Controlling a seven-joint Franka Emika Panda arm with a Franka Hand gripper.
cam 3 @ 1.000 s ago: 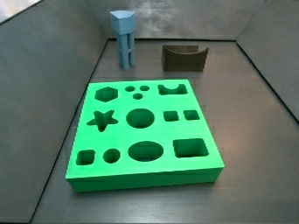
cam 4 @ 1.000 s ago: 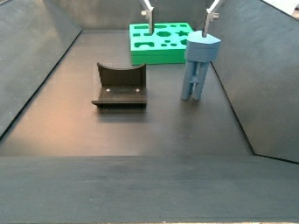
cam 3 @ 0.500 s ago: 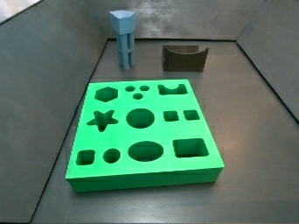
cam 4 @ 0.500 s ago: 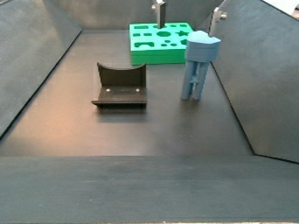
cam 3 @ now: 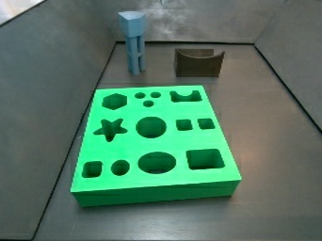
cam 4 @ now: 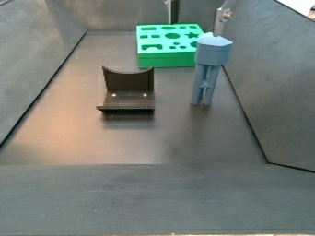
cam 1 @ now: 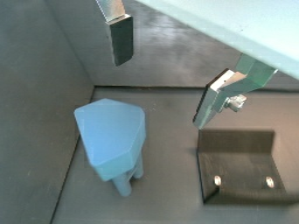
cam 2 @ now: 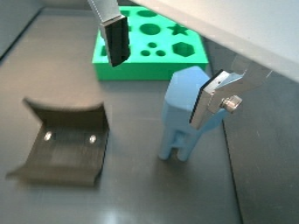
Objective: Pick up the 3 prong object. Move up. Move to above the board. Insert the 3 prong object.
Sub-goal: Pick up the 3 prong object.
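Floor: dark grey tray floor lying under everything; walls rising around it
Gripper (cam 2: 163, 66): fingers standing spread wide, holding nothing; sliding toward the 3 prong object (cam 2: 184, 109)
3 prong object: standing upright, ungrasped, near the brown block (cam 4: 125, 90)
Meaning: approach progressing; pick-up not yet begun
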